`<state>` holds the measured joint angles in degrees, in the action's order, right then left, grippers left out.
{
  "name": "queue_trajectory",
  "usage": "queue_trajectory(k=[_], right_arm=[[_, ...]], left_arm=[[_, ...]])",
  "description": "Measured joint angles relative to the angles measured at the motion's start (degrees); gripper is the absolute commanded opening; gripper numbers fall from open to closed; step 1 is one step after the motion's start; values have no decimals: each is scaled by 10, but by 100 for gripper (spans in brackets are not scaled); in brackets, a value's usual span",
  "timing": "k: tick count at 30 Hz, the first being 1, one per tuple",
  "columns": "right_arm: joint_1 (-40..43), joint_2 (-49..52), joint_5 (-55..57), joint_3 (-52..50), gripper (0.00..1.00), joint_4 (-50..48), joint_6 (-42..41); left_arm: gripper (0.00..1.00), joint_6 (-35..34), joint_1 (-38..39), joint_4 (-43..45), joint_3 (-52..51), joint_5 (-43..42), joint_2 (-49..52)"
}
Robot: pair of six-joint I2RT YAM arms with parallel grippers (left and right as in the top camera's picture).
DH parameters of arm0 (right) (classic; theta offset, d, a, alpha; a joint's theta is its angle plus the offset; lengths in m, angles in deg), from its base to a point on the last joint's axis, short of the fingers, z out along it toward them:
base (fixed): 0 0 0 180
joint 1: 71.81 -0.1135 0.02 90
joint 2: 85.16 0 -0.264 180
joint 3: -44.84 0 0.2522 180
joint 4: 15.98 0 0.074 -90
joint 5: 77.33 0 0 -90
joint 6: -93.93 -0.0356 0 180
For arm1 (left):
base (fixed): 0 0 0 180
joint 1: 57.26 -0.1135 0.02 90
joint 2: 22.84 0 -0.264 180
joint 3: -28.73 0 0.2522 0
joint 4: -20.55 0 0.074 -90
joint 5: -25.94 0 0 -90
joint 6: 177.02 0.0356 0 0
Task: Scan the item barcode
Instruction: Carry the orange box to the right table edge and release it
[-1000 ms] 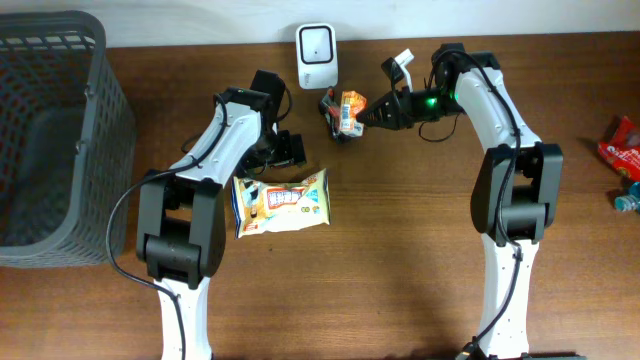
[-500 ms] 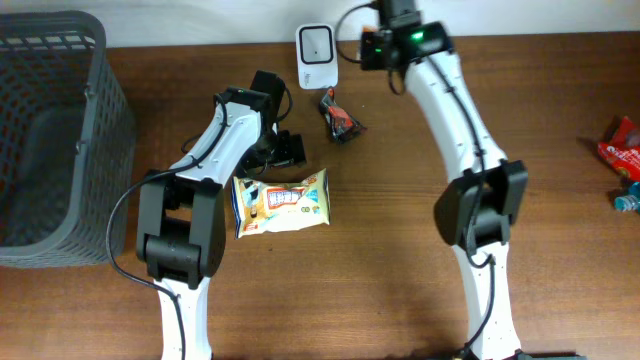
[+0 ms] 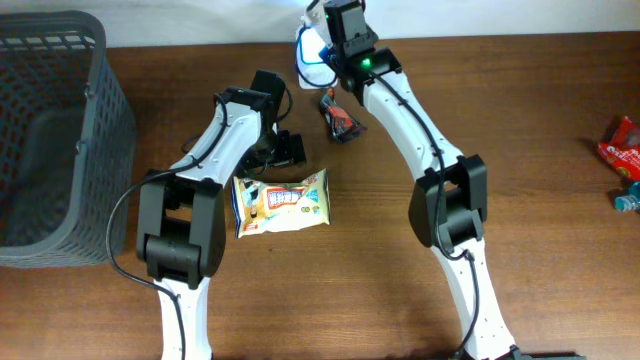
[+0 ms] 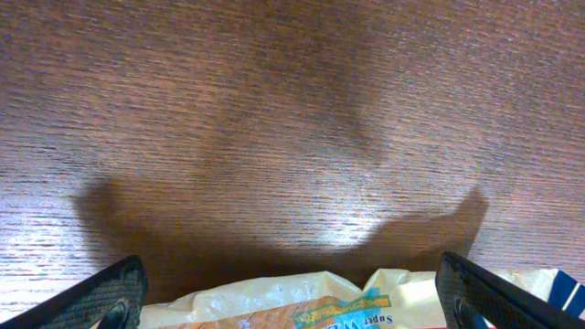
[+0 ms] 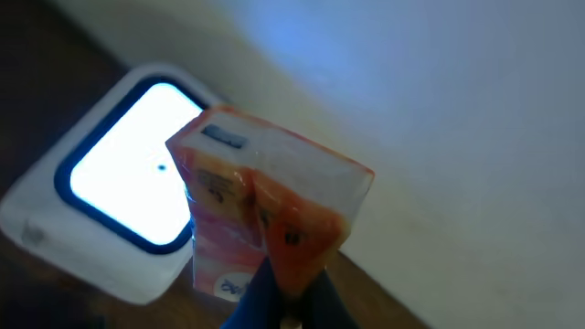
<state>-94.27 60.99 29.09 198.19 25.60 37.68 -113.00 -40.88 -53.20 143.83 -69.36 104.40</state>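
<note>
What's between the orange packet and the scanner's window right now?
Nothing. In the right wrist view, the orange packet hangs directly before the scanner and its lit window, unobstructed.

**Wood, Plastic and Film on the Bench**

The table is dark brown wood with a fine, streaky grain, matt with a faint sheen. The basket is matt grey plastic mesh. The scanner has a smooth white plastic casing. The orange pack is wrapped in glossy, creased film, and the snack bag is shiny printed film. The 2 arms, left arm and right arm, have smooth white plastic shells.
</note>
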Motion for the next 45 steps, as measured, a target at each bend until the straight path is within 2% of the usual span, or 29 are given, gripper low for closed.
queue_trajectory(k=[7, 10, 15, 18, 21, 22, 25, 31, 38, 40, 41, 43, 45], right_arm=[[-9, 5, -6, 0, 4, -2, 40], [-8, 5, -6, 0, 4, -16, -10], [21, 5, -10, 11, 4, 18, -176], [87, -19, -10, 16, 4, 91, -295], [196, -68, 19, 25, 4, 222, -431], [257, -87, 27, 29, 4, 269, -461], [365, -95, 33, 28, 4, 393, -529], [542, -93, 35, 28, 4, 509, -559], [620, -90, 35, 10, 5, 522, -561], [635, -90, 35, 2, 13, 513, -561], [641, -90, 35, 0, 24, 511, -562], [650, -88, 35, -2, 57, 498, -562], [650, -85, 34, -3, 73, 490, -562]], left_arm=[[99, 0, 0, 0, 0, 0, 0], [99, 0, 0, 0, 0, 0, 0], [99, 0, 0, 0, 0, 0, 0], [99, 0, 0, 0, 0, 0, 0], [99, 0, 0, 0, 0, 0, 0], [99, 0, 0, 0, 0, 0, 0], [99, 0, 0, 0, 0, 0, 0], [99, 0, 0, 0, 0, 0, 0], [99, 0, 2, 0, 0, 0, 0], [99, 0, 2, 0, 0, 0, 0], [99, 0, 2, 0, 0, 0, 0], [99, 0, 2, 0, 0, 0, 0], [99, 0, 2, 0, 0, 0, 0]])
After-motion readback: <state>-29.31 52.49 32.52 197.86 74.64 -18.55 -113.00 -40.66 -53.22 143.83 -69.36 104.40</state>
